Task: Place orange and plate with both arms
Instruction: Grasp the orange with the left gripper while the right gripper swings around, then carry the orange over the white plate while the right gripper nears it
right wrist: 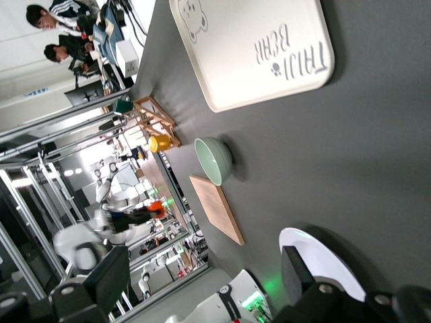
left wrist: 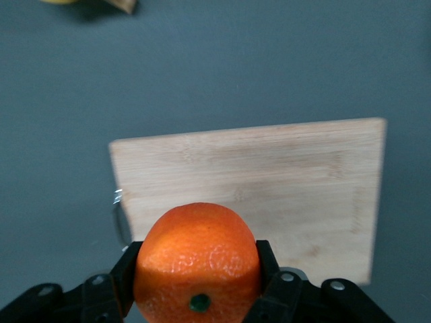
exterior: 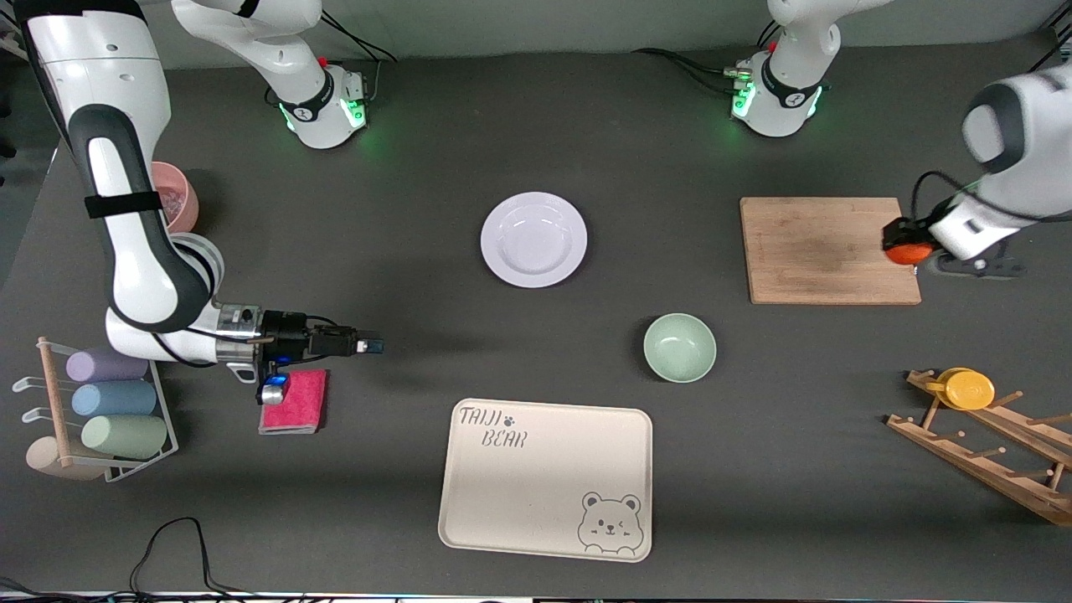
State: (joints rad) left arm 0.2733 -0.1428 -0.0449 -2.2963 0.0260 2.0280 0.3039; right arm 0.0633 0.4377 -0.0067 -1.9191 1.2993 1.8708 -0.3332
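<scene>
My left gripper (exterior: 903, 243) is shut on the orange (exterior: 909, 251), a small bright fruit with dimpled skin, and holds it in the air over the edge of the wooden cutting board (exterior: 829, 249) at the left arm's end of the table. In the left wrist view the orange (left wrist: 196, 259) sits between the two black fingers (left wrist: 126, 276), with the board (left wrist: 269, 188) below. The white plate (exterior: 533, 239) lies mid-table and its rim shows in the right wrist view (right wrist: 323, 259). My right gripper (exterior: 368, 344) is open and empty, held level above the table near the right arm's end.
A pale green bowl (exterior: 679, 347) and a cream bear tray (exterior: 546, 477) lie nearer the camera than the plate. A wooden rack with a yellow cup (exterior: 970, 389) stands at the left arm's end. A pink cloth (exterior: 295, 402), a cup rack (exterior: 100, 410) and a pink cup (exterior: 172, 197) stand at the right arm's end.
</scene>
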